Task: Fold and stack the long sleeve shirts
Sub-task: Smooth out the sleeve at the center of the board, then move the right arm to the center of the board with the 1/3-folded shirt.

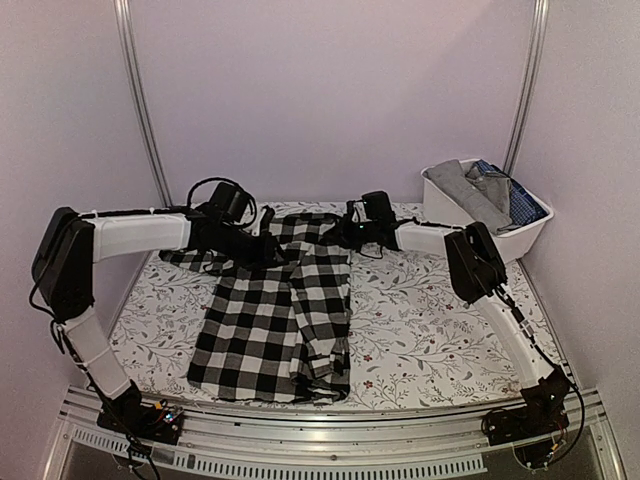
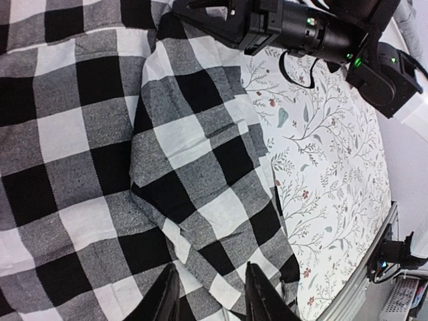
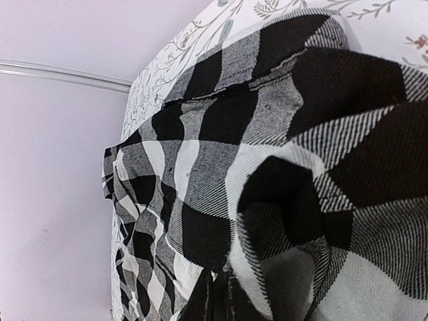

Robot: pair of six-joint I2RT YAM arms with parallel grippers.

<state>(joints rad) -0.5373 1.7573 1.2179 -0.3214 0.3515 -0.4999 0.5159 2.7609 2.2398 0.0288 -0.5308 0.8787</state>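
1. One checked shirt (image 1: 270,320) lies spread on the bench (image 1: 430,340), collar end away from the arms' bases and hem toward them. Its right side looks turned in over the body as a long strip. On the left a sleeve sticks out past the edge. I'd call that a first fold and no more.
2. There is no folded pile anywhere on the bench, so stacking has not begun.
3. A white bin (image 1: 530,228) at the far right corner holds a grey shirt (image 1: 465,190) and a blue patterned shirt (image 1: 512,195), both crumpled. By my reckoning most of the job is left.
4. The left arm (image 1: 140,232) and right arm (image 1: 500,310) both reach to the collar end. The right jaws are clenched on a bunch of the checked shirt. The left jaws stand apart just above the cloth, with nothing pinched between them that I can see.
5. Only the overhead view gives the whole layout: the shirt's outline, the stray sleeve and the bin.
6. The left wrist view shows what overhead blurs. The turned-in edge runs slantwise across the checks with layers beneath it, and the right arm's black wrist hangs by the shirt's edge, beside bare bench.
7. The right wrist view shows the gathered cloth puckered and lifted right at the jaws, a spot the overhead view hides under the wrist. It shows neither the bin nor the left arm.
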